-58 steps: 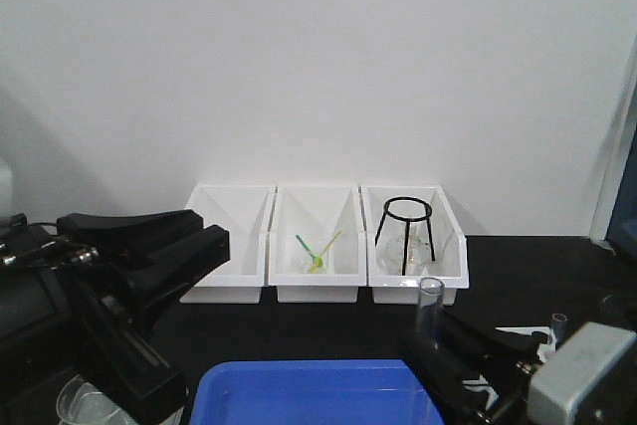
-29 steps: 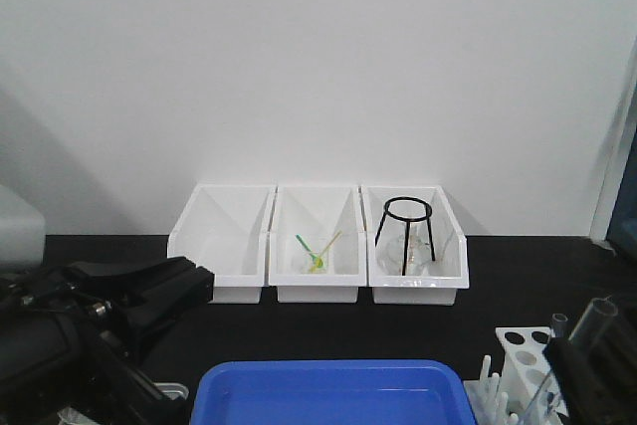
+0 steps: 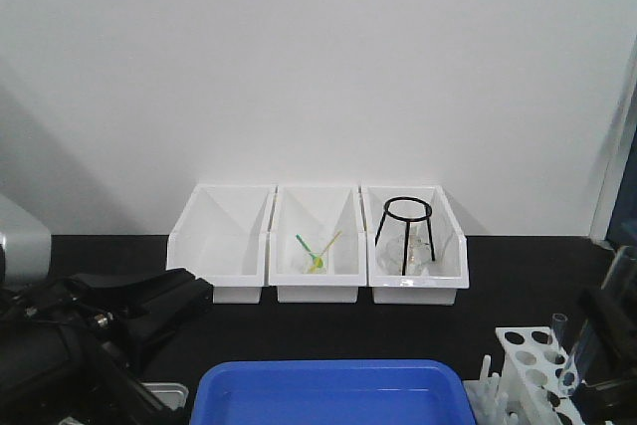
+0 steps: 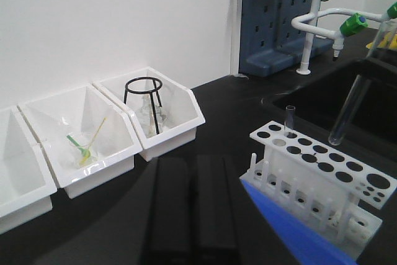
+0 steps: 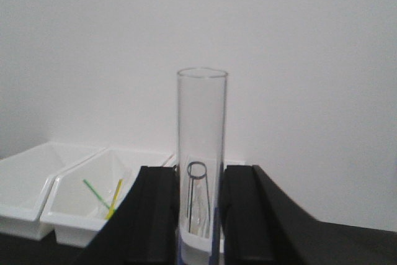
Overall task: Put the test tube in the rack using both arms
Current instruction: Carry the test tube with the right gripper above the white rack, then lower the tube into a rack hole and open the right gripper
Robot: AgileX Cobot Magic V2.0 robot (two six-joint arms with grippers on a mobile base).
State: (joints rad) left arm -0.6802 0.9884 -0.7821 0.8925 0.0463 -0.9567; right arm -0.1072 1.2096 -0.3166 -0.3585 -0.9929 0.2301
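Tube: the tube [image 4: 348, 108] hangs in the air over the rack [image 4: 310, 181], rounded end down and open rim up. It touches neither the rack nor the tabletop.
Long axis: tilted in the left wrist view, with the rim leaning up and away and the rounded end nearest the plate. In the right wrist view it runs straight along the fingers.
Right tool: the right tool [image 5: 200, 184] is clamped on the tube's middle to upper part, one black finger on each side. Much of the tube's length hangs clear below the fingers.
Key relation: the rounded end sits just above the rack's far side, short of any hole. I cannot tell which hole it is over.
Next move, as I judge it: bring the tube upright over one free hole, then go straight down. If it stays tilted, the end may catch on the plate.
Rack: white, with rows of round holes. One small tube [image 4: 289, 119] already stands at a far corner, near the likely path.
Left tool: the left tool [image 4: 193, 166] lies low and well apart from the tube. Its fingers are nearly together with nothing between them. The right arm is much the nearer.
Edges: the blue tray [image 3: 328, 385] lies just beside the rack on the left arm's side, and a dark sink [image 4: 273, 98] lies beyond it.
Open room: there is free space above the rack. The three bins [image 3: 317, 291] stand at the wall, well clear.
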